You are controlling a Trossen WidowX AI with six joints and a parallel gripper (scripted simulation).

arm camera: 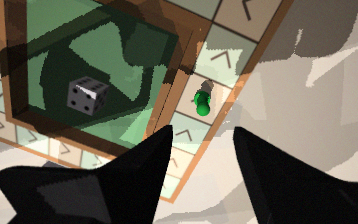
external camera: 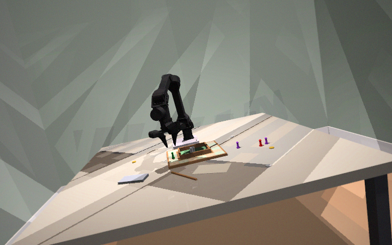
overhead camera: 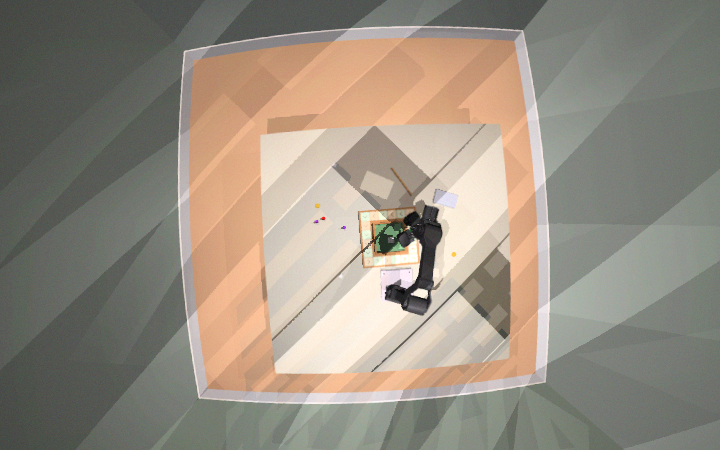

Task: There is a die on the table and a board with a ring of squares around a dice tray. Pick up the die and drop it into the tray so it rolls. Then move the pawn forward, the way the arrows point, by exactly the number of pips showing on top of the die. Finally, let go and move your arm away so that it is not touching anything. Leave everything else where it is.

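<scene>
The green pawn (external camera: 173, 155) (arm camera: 202, 102) stands upright on a square on one side of the board (overhead camera: 361, 240) (external camera: 197, 161). Arrows on that side point up in the wrist view. The die (overhead camera: 390, 240) (external camera: 191, 149) (arm camera: 83, 100) lies in the green dice tray (external camera: 196, 154); the face that looks turned up has several pips, with two side faces partly in view. My gripper (external camera: 171, 146) (arm camera: 202, 131) is partly open and empty, its fingers above the board edge near the pawn. The pawn shows just beyond the fingertips, untouched. In the top view the arm hides the pawn.
Purple pawns (overhead camera: 343, 227) (external camera: 237, 145) and a red pawn (overhead camera: 323, 218) (external camera: 260, 142) stand apart from the board. A brown stick (overhead camera: 401, 181) (external camera: 184, 175), a grey slab (overhead camera: 445, 198) (external camera: 133, 178) and yellow discs (overhead camera: 453, 254) (external camera: 271, 147) lie around it.
</scene>
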